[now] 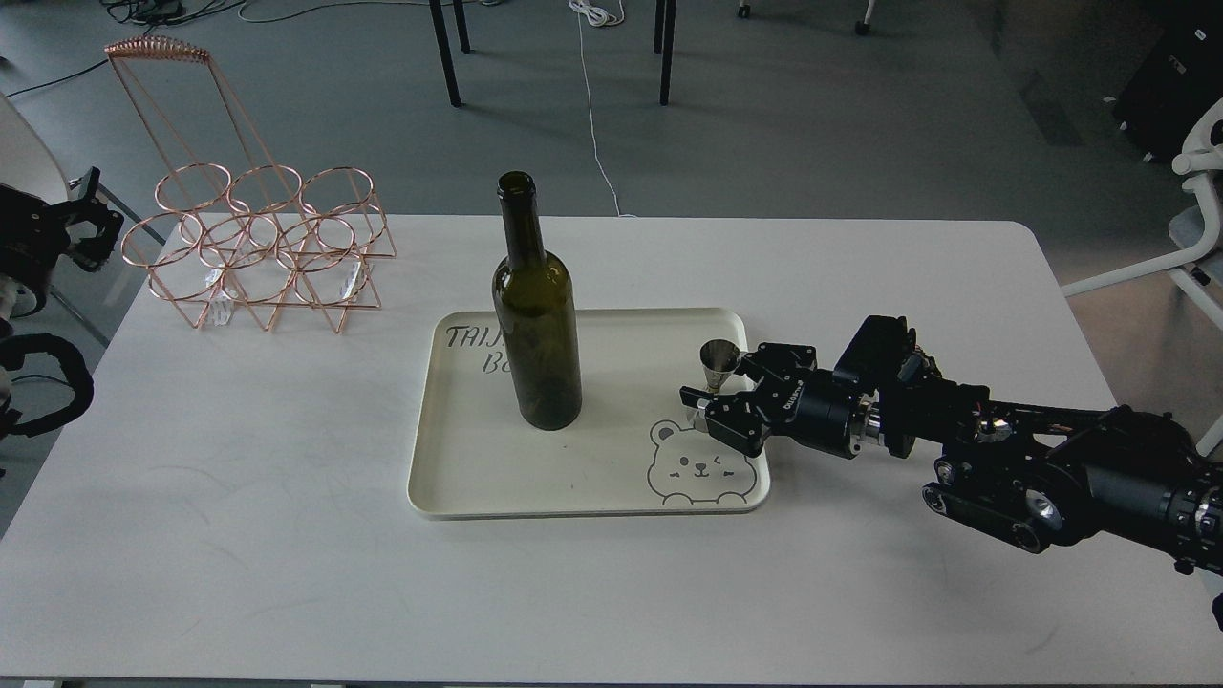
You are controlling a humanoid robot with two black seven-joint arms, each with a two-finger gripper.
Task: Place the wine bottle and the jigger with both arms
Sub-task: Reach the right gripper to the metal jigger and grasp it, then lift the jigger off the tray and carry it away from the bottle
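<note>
The wine bottle (537, 315), dark olive-green, stands upright on the left part of a cream tray (425, 449). The small steel jigger (718, 359) stands upright at the tray's right side, above a bear drawing. My right gripper (715, 380) reaches in from the right with its jaws apart. One finger is in front of the jigger and one behind it, and the front finger hides the jigger's lower cone. My left gripper (91, 225) is at the far left edge, off the table beside the wire rack. It is too small and dark to read.
A copper wire bottle rack (258, 253) with a tall handle stands at the table's back left. The white table (287, 554) carries only the tray and the rack. A white chair (1194, 229) is at the right edge, and table legs and cables are on the floor behind.
</note>
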